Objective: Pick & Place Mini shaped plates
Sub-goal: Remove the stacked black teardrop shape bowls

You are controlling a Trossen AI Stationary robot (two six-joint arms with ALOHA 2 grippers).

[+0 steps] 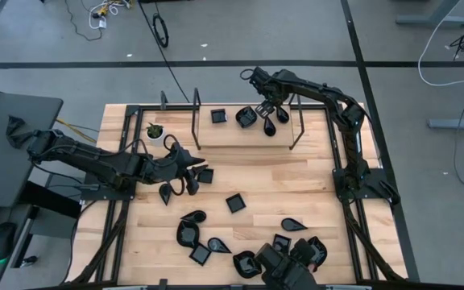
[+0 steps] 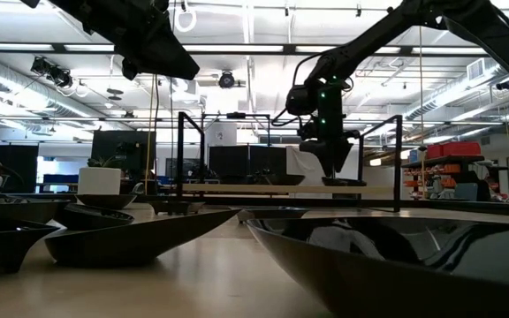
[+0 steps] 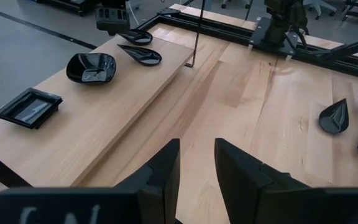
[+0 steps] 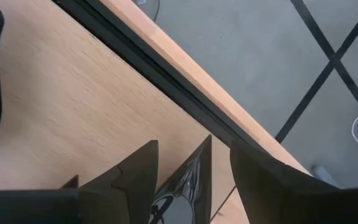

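Note:
The mini shaped plates are small glossy black dishes. Several rest flat on a raised wooden shelf (image 1: 232, 129) at the table's far side: a square one (image 3: 28, 107), a rounded one (image 3: 91, 66) and two teardrops (image 3: 140, 55). My right gripper (image 1: 266, 111) points down over the shelf's right part, open, with a glossy plate (image 4: 188, 180) between its fingers. My left gripper (image 3: 196, 171) hovers open above the table's left middle, just in front of the shelf, with nothing between its fingers. A square plate (image 1: 205, 175) and a teardrop (image 1: 166, 193) lie on the table under it. My right gripper comes from above, one finger on each side of the plate. The plate's edge (image 4: 166, 180) shows close beside one finger (image 4: 135, 177), and bare wood shows between the plate and the other. Whether a finger touches the plate, I cannot tell.
Several more plates (image 1: 234, 203) lie scattered over the table's near half, thickest left of centre. A white pot with a green plant (image 1: 155, 133) stands at the shelf's left end. Black posts (image 1: 196, 117) rise at the shelf's ends. Bare wood lies right of centre.

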